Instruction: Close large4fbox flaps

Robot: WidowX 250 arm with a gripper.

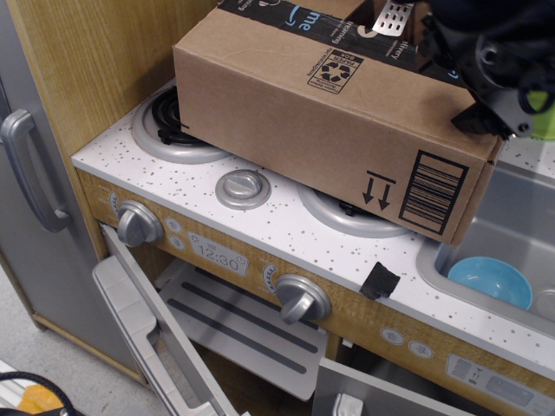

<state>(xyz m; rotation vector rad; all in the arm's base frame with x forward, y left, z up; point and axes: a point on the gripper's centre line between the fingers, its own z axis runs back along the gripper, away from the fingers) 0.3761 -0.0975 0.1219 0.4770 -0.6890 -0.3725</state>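
The large4fbox (329, 139) is a brown cardboard box standing across the toy stove's burners. Its front face shows a barcode block (431, 192) and a two-arrows mark (379, 189), its top flap a recycling symbol (334, 68). The flaps (295, 17) lie folded down flat on top, with black printed tape showing along the top edge. My gripper (486, 61) is a black mass over the box's top right corner, touching or just above it. A perforated grey metal piece (395, 16) shows beside it. Its fingers are in view.
The white speckled stove top (286, 227) has a centre silver knob (243, 187) and two front knobs (137, 224). The oven door (147, 334) hangs open below. A sink (520, 234) with a blue bowl (490, 279) lies right. A wooden wall and fridge handle (26, 173) stand left.
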